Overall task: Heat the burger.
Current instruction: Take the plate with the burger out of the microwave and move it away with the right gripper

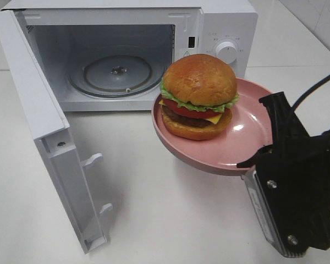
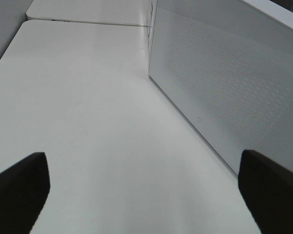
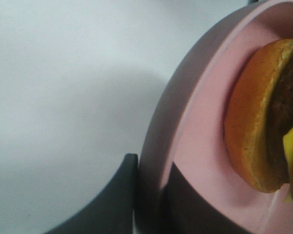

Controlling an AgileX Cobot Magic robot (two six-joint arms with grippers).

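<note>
The left pincer shows only in its own wrist view, its two dark fingertips spread wide apart with nothing between them, hanging over the bare white counter beside the perforated face of the microwave door.

In the high view that door stands swung fully open at the left, reaching toward the near side. Behind it at the far side sits the white microwave, its cavity open and its glass turntable bare. A round dial sits on the control panel at the right of the cavity.

Right of the opening and just in front of the panel, the pink plate is lifted off the counter and tilted, its left edge lower. The burger rests on the left part of the plate, bun on top, with lettuce, tomato, cheese and patty layered beneath.

At the near right, the right pincer is clamped on the plate's right rim; the wrist view shows one finger under the rim and one on top, closed against the plate, with the burger's bottom bun just beyond.
</note>
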